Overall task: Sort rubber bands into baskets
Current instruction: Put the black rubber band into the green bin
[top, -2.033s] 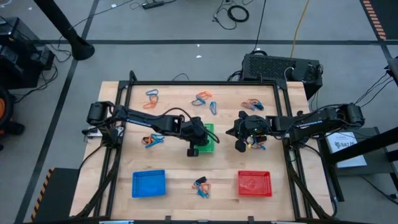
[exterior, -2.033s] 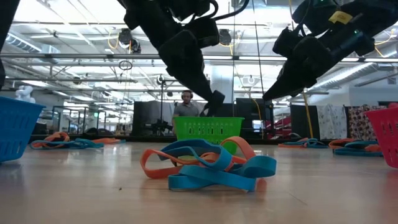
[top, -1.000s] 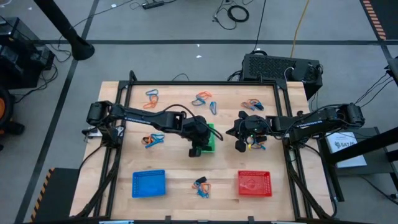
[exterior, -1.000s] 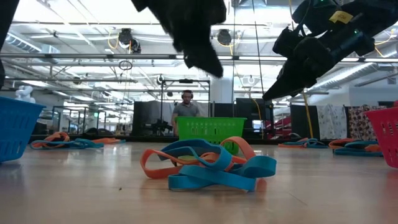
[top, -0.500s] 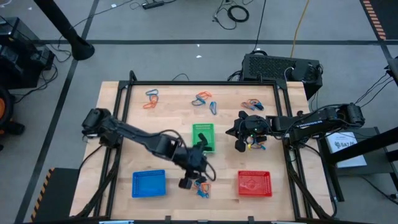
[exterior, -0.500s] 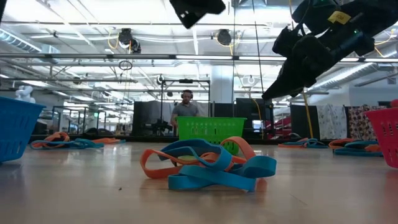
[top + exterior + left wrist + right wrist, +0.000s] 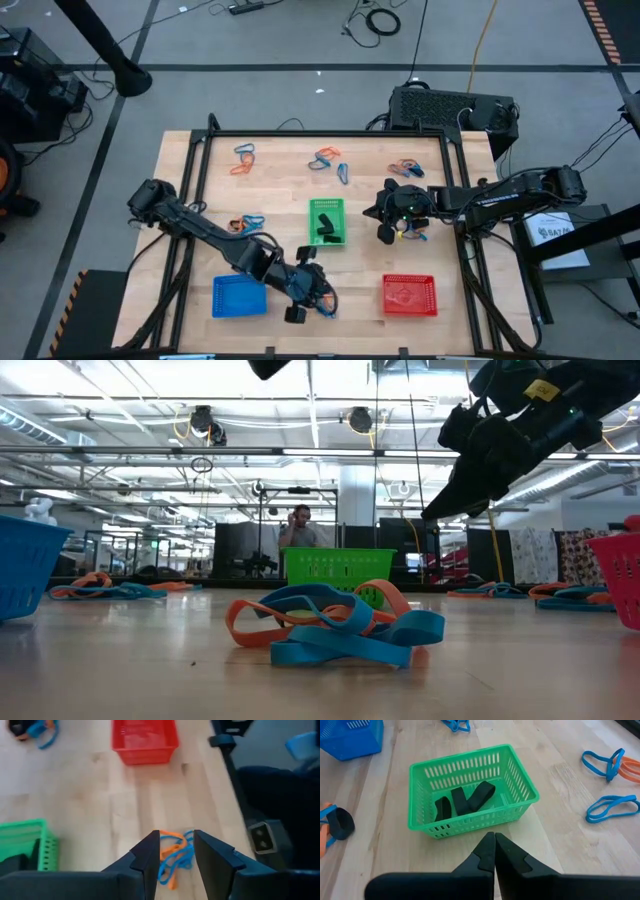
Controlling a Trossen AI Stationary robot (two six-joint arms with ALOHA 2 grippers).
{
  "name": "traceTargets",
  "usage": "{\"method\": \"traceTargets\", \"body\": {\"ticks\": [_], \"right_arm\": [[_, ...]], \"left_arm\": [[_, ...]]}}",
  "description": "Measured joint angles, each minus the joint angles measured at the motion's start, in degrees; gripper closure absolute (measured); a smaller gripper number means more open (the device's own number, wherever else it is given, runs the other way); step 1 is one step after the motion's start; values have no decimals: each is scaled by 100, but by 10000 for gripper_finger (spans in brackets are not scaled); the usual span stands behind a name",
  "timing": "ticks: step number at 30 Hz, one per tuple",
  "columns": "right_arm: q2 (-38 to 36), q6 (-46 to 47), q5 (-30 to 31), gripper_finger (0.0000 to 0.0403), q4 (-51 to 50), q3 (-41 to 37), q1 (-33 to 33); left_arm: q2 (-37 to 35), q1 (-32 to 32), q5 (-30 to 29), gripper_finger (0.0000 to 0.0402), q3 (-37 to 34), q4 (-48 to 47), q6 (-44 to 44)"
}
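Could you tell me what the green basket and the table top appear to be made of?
The green basket looks like moulded plastic with a slight sheen: uniform bright colour, thin slotted walls, rounded rim. The table top appears to be light wood, probably matt finished: pale planks with visible grain and seams between boards.

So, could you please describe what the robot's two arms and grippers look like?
Both arms are dark, jointed and slim, with black cables looped along them. The left gripper has two flat, dark, wedge-shaped fingers. The right gripper has the same dark fingers, and its wrist carries a small yellow marking.
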Motion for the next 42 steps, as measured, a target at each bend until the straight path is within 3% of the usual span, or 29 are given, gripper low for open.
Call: {"method": "traceTargets", "body": {"ticks": [8, 14, 35, 38, 42], "right_arm": [[0, -441, 20, 403, 611, -2, -42], [0, -514, 13, 403, 980, -2, -39], [0, -22, -4, 403, 191, -2, -37], [0, -22, -4, 403, -2, -2, -37], [0, -72, -2, 403, -453, -2, -37]], "left_arm": [[814, 155, -426, 277, -2, -22, -61], [1329, 348, 306, 277, -8, -4, -215], [1739, 457, 742, 277, -6, 166, -284], [1738, 482, 740, 295, -6, 205, -123], [1724, 499, 688, 355, 69, 375, 124]]}}
